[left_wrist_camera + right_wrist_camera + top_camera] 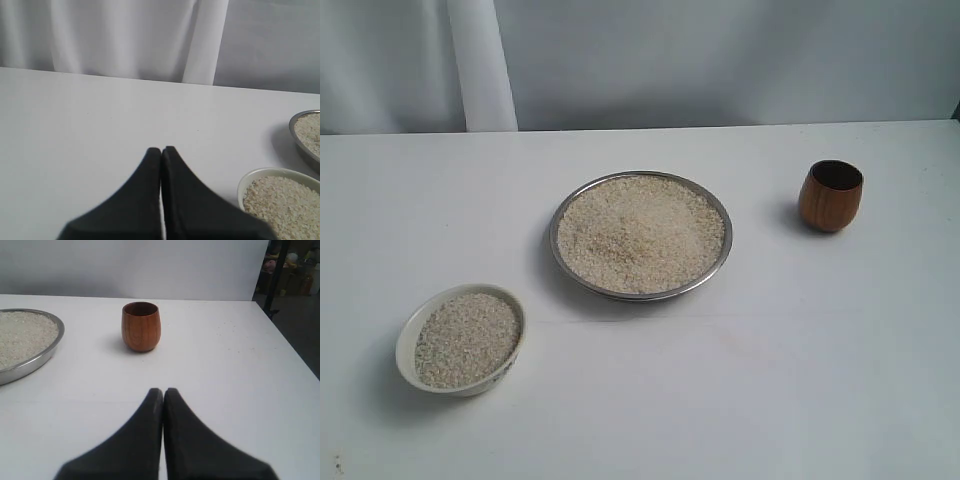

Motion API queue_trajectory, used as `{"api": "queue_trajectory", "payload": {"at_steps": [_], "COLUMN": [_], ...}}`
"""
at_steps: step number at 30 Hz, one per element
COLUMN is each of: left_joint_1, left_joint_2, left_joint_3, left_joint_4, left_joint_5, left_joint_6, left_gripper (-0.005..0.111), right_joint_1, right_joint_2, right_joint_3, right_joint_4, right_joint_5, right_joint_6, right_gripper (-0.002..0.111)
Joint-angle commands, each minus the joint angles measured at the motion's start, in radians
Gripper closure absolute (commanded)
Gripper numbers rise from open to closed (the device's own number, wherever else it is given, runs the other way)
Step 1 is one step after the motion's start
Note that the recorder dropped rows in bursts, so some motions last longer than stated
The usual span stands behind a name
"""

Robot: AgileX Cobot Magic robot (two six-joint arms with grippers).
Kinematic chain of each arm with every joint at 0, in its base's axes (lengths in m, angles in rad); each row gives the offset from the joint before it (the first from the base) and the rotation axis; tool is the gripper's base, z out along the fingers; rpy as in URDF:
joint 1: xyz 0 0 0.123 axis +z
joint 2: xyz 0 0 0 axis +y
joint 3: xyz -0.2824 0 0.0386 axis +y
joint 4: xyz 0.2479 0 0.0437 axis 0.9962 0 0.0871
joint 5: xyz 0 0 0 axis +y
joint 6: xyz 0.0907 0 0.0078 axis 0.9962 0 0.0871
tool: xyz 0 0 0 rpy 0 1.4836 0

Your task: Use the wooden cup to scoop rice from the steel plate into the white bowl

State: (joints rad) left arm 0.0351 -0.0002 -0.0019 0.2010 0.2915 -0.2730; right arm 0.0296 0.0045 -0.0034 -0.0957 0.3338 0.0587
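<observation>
The cup is standing upright, mouth up, at the right of the exterior frame, a little above mid-height, so its long axis is running vertically and its rounded sides are offering themselves to a grasp from the side. It is sitting well apart from the plate, which is lying at the centre of the frame and carrying a broad heap of rice. The bowl is resting at the lower left, already holding some grains. Neither arm is showing in the exterior view. In its wrist view the right tool is pointing almost straight at the cup across bare surface, with its fingers pressed together and gripping nothing. The left tool is likewise closed and empty, hovering beside the bowl and far from the cup. The right arm is looking much the nearer of the two, so the pick-up is probably falling to it. It would be needing to spread its fingers first, then travel forward with a slight sideways correction to straddle the cup.
</observation>
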Motion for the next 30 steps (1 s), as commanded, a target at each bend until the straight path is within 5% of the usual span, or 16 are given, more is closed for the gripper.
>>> {"api": "queue_trajectory", "payload": {"at_steps": [1,13,30], "left_joint_1": [-0.005,-0.005,-0.005], "left_joint_2": [0.0,0.0,0.0], "left_joint_3": [0.002,0.002,0.002], "left_joint_4": [-0.005,-0.005,-0.005], "left_joint_5": [-0.007,-0.007,-0.007], "left_joint_6": [-0.004,-0.004,-0.004], "left_gripper": [0.107,0.107,0.107], "right_joint_1": [-0.009,-0.009,-0.009], "right_joint_2": [-0.005,-0.005,-0.005], "right_joint_3": [0.003,0.003,0.003], "right_joint_4": [0.003,0.005,0.01], "right_joint_5": [0.0,-0.061,-0.679], "right_joint_6": [0.001,0.001,0.001], "right_gripper": [0.108,0.108,0.108]}}
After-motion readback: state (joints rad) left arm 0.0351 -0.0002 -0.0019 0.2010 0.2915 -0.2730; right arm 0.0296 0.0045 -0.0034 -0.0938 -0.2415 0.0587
